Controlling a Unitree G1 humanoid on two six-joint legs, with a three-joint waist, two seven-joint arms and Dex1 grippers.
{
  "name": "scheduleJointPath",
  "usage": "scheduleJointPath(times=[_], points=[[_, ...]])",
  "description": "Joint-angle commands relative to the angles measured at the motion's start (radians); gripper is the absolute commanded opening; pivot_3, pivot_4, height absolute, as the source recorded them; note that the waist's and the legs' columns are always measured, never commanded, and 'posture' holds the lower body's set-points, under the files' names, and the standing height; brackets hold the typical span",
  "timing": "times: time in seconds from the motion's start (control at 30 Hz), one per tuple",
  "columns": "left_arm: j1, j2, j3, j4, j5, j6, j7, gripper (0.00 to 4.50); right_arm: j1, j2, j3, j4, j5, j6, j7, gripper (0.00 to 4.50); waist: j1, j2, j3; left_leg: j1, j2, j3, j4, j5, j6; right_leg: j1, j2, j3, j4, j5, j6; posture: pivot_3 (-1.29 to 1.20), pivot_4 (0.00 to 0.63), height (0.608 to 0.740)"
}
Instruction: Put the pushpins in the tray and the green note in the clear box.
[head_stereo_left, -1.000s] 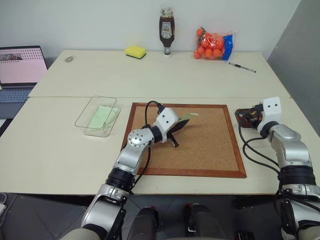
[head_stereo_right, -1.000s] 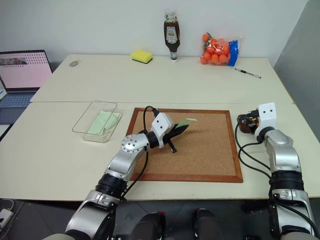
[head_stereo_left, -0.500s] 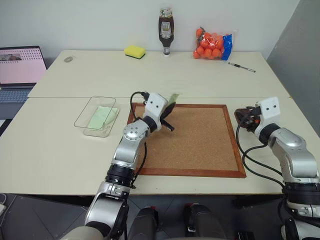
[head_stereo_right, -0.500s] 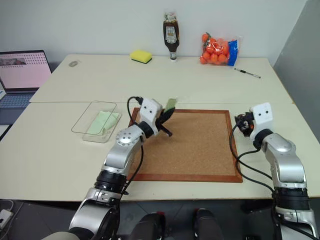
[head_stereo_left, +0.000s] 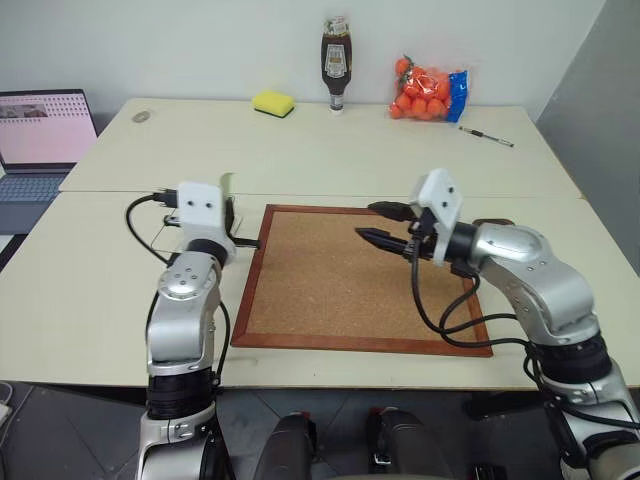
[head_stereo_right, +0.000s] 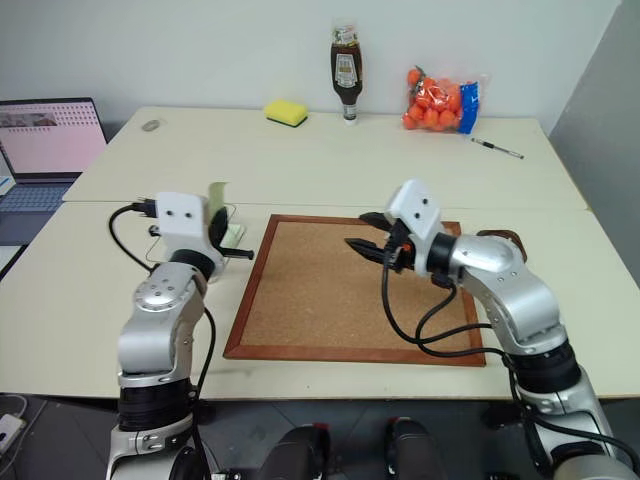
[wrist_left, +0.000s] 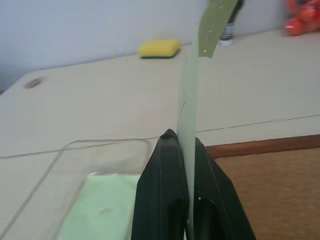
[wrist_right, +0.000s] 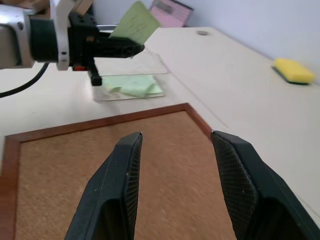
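1. green note (wrist_left: 189, 100) stands upright, pinched in the left pincer (wrist_left: 182, 145) above the clear box (wrist_left: 75, 150).
2. right pincer (wrist_right: 175, 145), spread and empty, hovers over the corkboard (head_stereo_left: 340, 290).

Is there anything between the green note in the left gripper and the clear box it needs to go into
Nothing visible. The left gripper holds the green note upright right at the clear box, whose top is open; a paler green sheet lies inside.

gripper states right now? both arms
Left gripper: shut on the green note, held above the clear box.
Right gripper: open, nothing between the fingers, over the corkboard.
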Motion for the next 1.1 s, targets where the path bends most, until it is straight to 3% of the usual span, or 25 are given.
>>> scheduleJointPath(times=[0.03,0.33,0.63,0.9,1.1], points=[[-0.018,-0.034,0.078,-0.06,0.007,0.114,0.103,0.0,-0.088,0.022,0.054,0.066,-0.034,-0.036,0.056,2.3,0.0,0.0,0.0,0.0,0.0,0.0,0.0,0.0,0.0,0.0,0.0,0.0,0.0,0.0,0.0,0.0,0.15,0.74],[-0.094,-0.093,0.205,0.001,-0.021,0.247,0.24,0.0,-0.198,0.09,0.111,0.193,-0.105,-0.09,0.098,2.3,0.0,-0.002,0.001,-0.001,0.0,-0.003,0.0,0.0,0.0,-0.001,-0.002,-0.001,0.0,0.0,0.0,0.0,0.15,0.74],[-0.167,-0.116,0.246,0.028,-0.057,0.288,0.292,1.71,-0.196,0.102,0.091,0.164,-0.111,-0.068,0.096,2.32,-0.001,-0.002,0.001,-0.001,0.0,-0.005,0.0,0.0,0.0,-0.001,-0.003,0.0,0.0,0.001,0.0,0.0,0.15,0.74],[-0.167,-0.07,0.165,0.046,-0.013,0.32,0.302,3.46,-0.188,0.1,0.079,0.147,-0.103,-0.052,0.087,2.32,-0.002,-0.002,0.001,-0.001,0.0,-0.006,0.0,0.0,-0.001,-0.001,-0.003,0.0,0.001,0.001,0.0,0.0,0.15,0.74],[-0.113,-0.021,0.036,0.011,0.08,0.319,0.326,3.46,-0.129,0.093,0.05,0.095,-0.089,-0.039,0.067,2.32,-0.002,-0.002,0.001,-0.001,0.0,-0.007,0.0,0.0,-0.001,-0.001,-0.003,0.0,0.0,0.001,0.0,0.0,0.15,0.74]])
